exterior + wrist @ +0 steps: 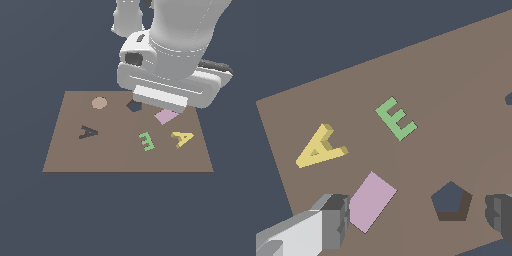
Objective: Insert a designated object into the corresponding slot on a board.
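The yellow A block [182, 138] lies flat on the brown board [120, 157], towards the exterior view's right; it also shows in the wrist view [320, 148]. The dark A-shaped slot [88, 132] is on the board towards the exterior view's left, and is empty. My gripper [418, 217] is open and empty, its fingers [336, 220] wide apart above the board's far part, over the pink square and the pentagon recess. It is well away from the yellow A. In the exterior view the white hand [160, 95] hides the fingers.
A green E block [146, 141] lies beside the yellow A, also in the wrist view [396, 118]. A pink square block [166, 116] [372, 201], a dark blue pentagon recess [134, 106] [451, 201] and a peach disc [99, 103] sit along the board's far part.
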`<control>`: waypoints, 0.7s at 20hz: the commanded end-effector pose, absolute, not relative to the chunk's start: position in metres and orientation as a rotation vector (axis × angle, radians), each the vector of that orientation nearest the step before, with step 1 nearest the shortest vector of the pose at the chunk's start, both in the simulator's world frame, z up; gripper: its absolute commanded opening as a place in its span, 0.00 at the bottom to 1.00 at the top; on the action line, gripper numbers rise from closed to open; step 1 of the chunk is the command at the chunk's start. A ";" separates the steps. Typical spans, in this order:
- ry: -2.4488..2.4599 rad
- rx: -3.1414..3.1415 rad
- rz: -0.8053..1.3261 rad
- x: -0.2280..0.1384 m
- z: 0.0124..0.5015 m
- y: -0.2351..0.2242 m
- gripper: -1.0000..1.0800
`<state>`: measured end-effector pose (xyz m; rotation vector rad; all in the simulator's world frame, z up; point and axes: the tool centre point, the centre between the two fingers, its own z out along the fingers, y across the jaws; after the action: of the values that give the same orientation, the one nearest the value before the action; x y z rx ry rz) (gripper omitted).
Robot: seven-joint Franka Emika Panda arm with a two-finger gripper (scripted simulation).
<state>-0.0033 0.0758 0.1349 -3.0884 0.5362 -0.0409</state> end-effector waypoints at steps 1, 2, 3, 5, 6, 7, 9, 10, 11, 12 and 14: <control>0.655 -3.066 -0.038 -0.003 0.128 0.085 0.96; 0.703 -3.056 -0.037 -0.003 0.125 0.089 0.96; 0.751 -3.045 -0.036 -0.002 0.122 0.093 0.96; 0.848 -3.020 -0.033 -0.001 0.117 0.100 0.96; 0.896 -3.006 -0.032 0.000 0.114 0.104 0.96; 0.945 -2.992 -0.031 0.001 0.111 0.108 0.96; 1.042 -2.960 -0.028 0.003 0.105 0.116 0.96; 1.091 -2.943 -0.027 0.005 0.102 0.119 0.96; 1.140 -2.924 -0.026 0.006 0.099 0.123 0.96; 1.190 -2.905 -0.024 0.008 0.096 0.127 0.96; 1.286 -2.864 -0.022 0.012 0.090 0.134 0.96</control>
<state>0.0089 0.1287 0.0943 -2.8962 1.2106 -0.0232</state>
